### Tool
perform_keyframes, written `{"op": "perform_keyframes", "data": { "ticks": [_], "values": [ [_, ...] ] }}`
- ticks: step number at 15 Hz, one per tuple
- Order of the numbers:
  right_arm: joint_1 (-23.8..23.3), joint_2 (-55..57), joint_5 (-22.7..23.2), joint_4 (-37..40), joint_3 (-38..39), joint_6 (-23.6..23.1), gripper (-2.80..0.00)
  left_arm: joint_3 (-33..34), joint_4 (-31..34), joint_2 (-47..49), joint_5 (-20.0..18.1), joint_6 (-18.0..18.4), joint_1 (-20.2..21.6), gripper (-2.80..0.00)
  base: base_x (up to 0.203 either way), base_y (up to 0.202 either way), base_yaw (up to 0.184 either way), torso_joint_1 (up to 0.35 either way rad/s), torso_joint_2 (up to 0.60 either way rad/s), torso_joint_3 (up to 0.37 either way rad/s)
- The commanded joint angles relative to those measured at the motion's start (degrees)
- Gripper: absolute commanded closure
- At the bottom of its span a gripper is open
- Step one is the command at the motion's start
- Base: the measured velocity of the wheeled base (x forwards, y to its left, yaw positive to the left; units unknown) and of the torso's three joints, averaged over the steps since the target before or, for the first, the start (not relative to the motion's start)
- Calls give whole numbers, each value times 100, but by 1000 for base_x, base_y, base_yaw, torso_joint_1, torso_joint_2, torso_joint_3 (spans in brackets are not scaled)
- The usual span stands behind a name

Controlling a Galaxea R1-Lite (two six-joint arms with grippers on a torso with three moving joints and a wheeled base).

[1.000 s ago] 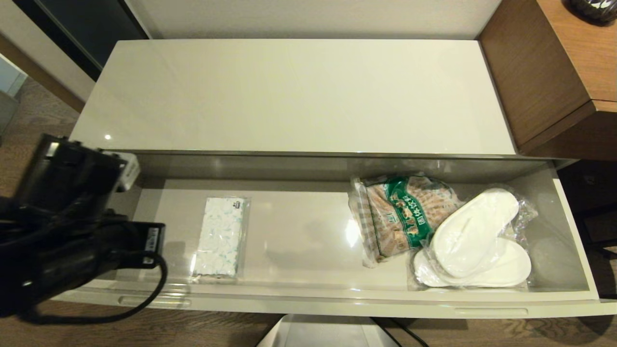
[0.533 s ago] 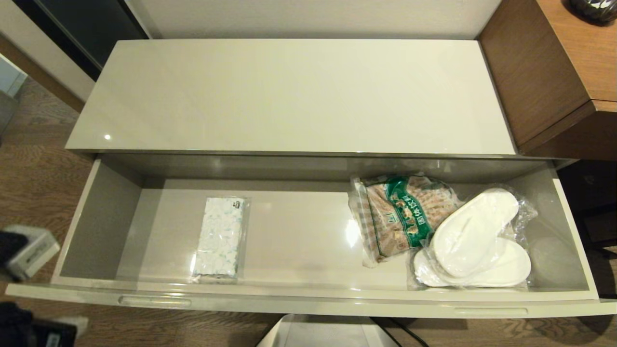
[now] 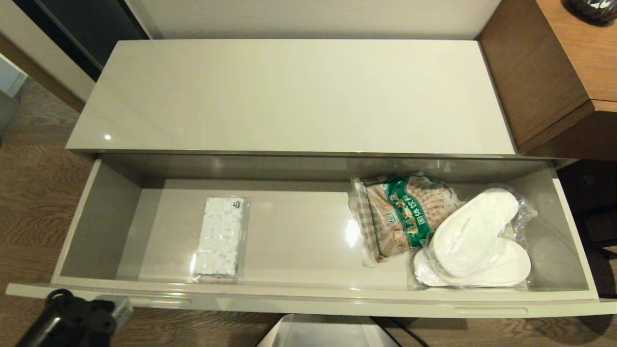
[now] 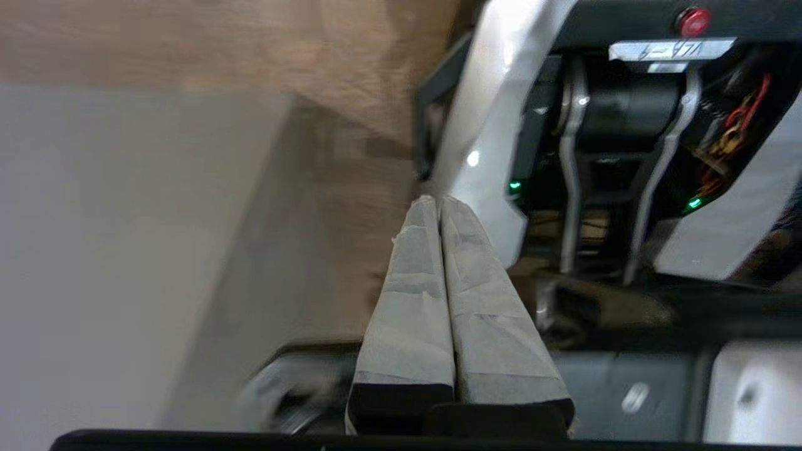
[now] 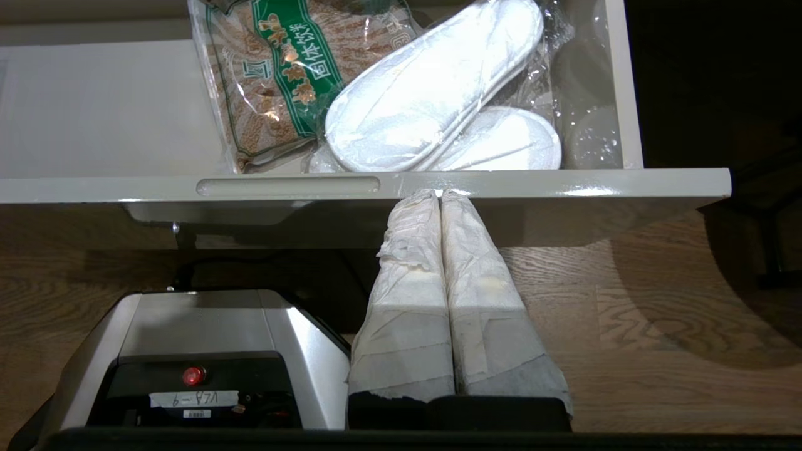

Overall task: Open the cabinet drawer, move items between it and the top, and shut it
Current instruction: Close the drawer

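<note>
Fingers of the left gripper [image 4: 438,200] are pressed flat together with nothing between them; the left wrist view shows them over wooden floor [image 4: 351,125] beside the robot's own base [image 4: 495,125], with a pale panel of the cabinet to one side. In the head view only a dark part of the left arm [image 3: 72,320] shows, low at the left corner, just in front of the drawer's front rim. The right gripper [image 5: 440,193] is likewise closed on nothing, its taped fingers [image 5: 407,294] pointing at the drawer's front edge from below and in front, above the floor.

The cabinet drawer [image 3: 308,301] stands pulled fully out, its two long oval recesses visible along the front rim. Inside, toward the left, the small pack [image 3: 220,237] with the pale blue-green pattern lies flat on the drawer floor, lengthwise front to back, its near end close to the front wall. Well apart from it, at the right end, a green-labelled snack bag [image 3: 400,217] lies partly under a pair of white slippers [image 3: 475,241] in clear plastic. The top [image 3: 294,96] of the cabinet is a glossy cream slab behind the drawer. A brown wooden desk [image 3: 554,72] stands to the right of the cabinet.
</note>
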Motion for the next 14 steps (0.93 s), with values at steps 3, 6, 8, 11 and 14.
{"op": "perform_keyframes", "data": {
  "ticks": [3, 6, 8, 11, 14],
  "values": [
    [-2, -81, -8, -4, 18, 2, 0, 234, -1935, 2481, -56, -634, -24, 0, 0, 0, 0, 0, 0, 0],
    [-2, -81, -9, -4, 18, 2, 0, 127, -2877, 3070, -27, -1074, -19, 0, 0, 0, 0, 0, 0, 0],
    [7, -81, -9, -4, 18, 2, 0, -408, -2862, 3211, 306, -898, 139, 0, 0, 0, 0, 0, 0, 0],
    [5, -81, 0, -4, 18, 2, 0, -2800, -2187, 3358, 617, -635, 494, 0, 0, 0, 0, 0, 0, 0],
    [-2, -81, 0, -4, 18, 2, 0, -5462, -1021, 3655, 754, -502, 766, 0, 0, 0, 0, 0, 0, 0]
  ]
}}
